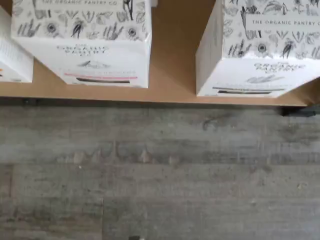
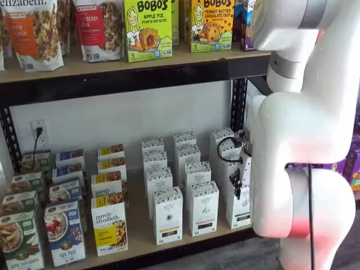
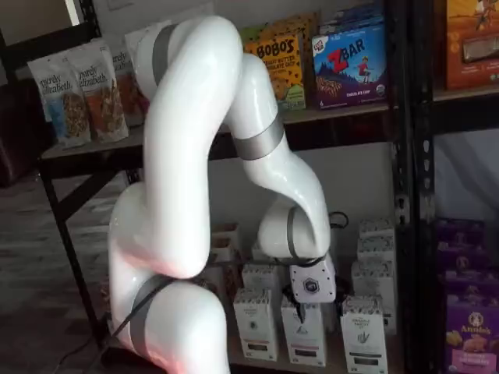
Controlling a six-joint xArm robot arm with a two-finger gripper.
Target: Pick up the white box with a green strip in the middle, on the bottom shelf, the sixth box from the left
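Wrist view looks down; shelf views share the bottom shelf.

The white arm folds down from its shoulder, wrist lowered, the gripper hanging with its fingers are parted.

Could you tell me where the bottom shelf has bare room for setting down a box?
The tan wooden bottom shelf shows a bare strip between two white floral-topped cartons, and a bare patch to the right of the granola boxes. The white carton rows are crowded.
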